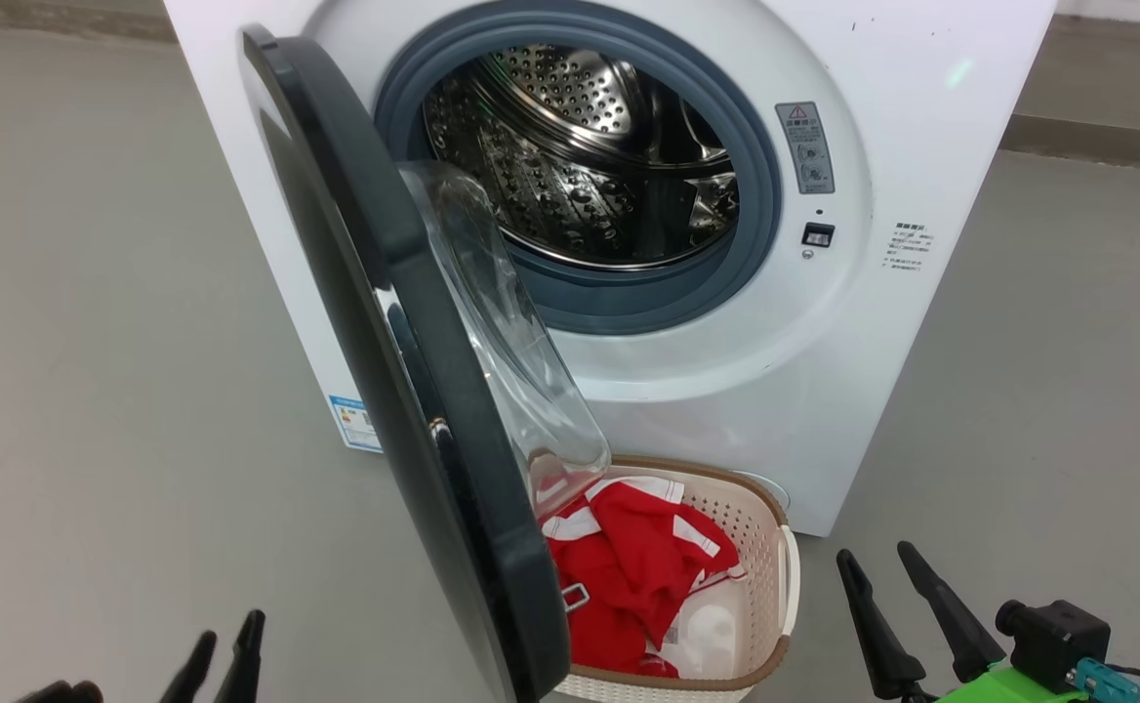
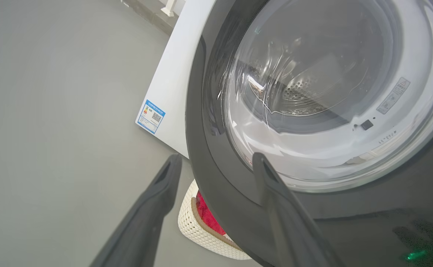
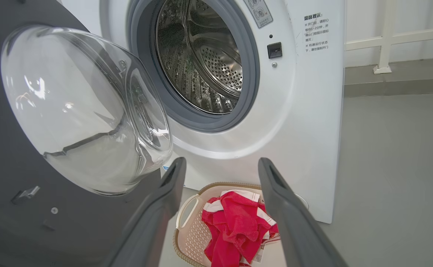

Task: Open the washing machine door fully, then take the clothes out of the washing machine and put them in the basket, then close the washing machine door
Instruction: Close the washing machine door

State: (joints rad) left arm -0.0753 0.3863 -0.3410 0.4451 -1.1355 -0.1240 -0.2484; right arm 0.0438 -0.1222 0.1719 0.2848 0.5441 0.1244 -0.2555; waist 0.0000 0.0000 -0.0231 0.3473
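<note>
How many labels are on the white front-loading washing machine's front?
3. A grey warning label right of the drum opening, a block of small black printed text further right, and a blue-edged sticker at the lower left. The open black-rimmed round door may hide more.

Plain grey floor (image 1: 92,342), white railing post (image 3: 386,37) against a pale wall (image 3: 424,15)

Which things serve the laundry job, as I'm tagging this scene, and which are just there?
Job: door, washer, clothes, basket.
Just there: blue label, warning sticker, white railing.
</note>
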